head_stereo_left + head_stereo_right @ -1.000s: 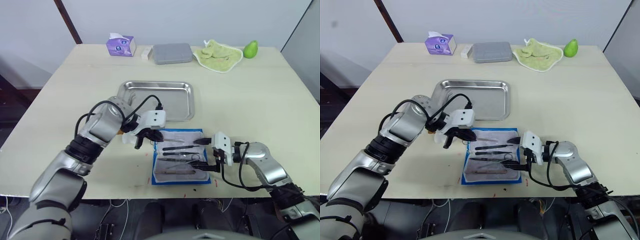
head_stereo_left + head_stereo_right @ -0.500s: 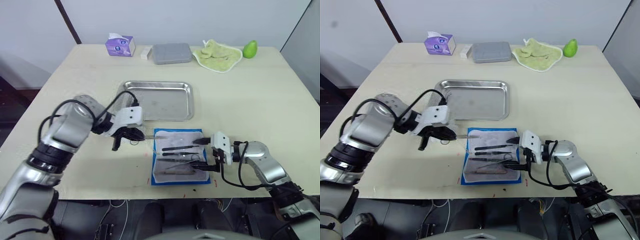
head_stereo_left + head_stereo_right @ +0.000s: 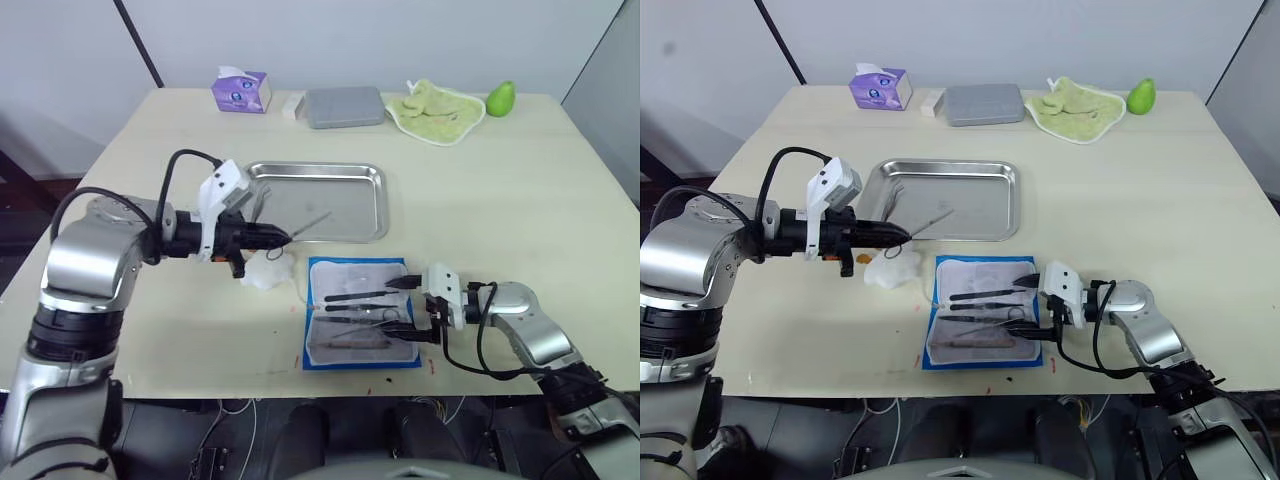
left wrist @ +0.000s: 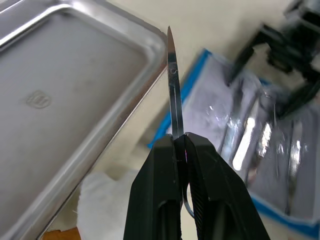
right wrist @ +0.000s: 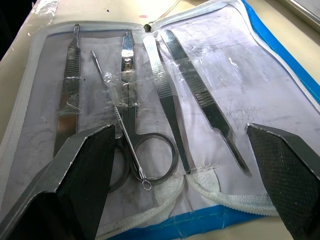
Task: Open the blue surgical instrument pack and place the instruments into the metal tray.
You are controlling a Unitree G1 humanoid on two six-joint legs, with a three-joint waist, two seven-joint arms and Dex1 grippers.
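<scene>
While the left gripper (image 3: 262, 236) pinches a slim pair of scissors (image 4: 173, 95) over the metal tray (image 3: 345, 200) for release, the right gripper (image 3: 418, 310), jaws spread, steadies the blue surgical instrument pack (image 3: 320, 362).

Bright-blue pack (image 3: 362, 315) with grey-white lining — shiny silver tray (image 3: 345, 175) — dark grey instruments (image 5: 150, 90).

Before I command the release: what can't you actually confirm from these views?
- Scissors handle: left wrist view, hidden between the left gripper fingers.
- Blade tip height over the metal tray: head views, too thin to judge.
</scene>
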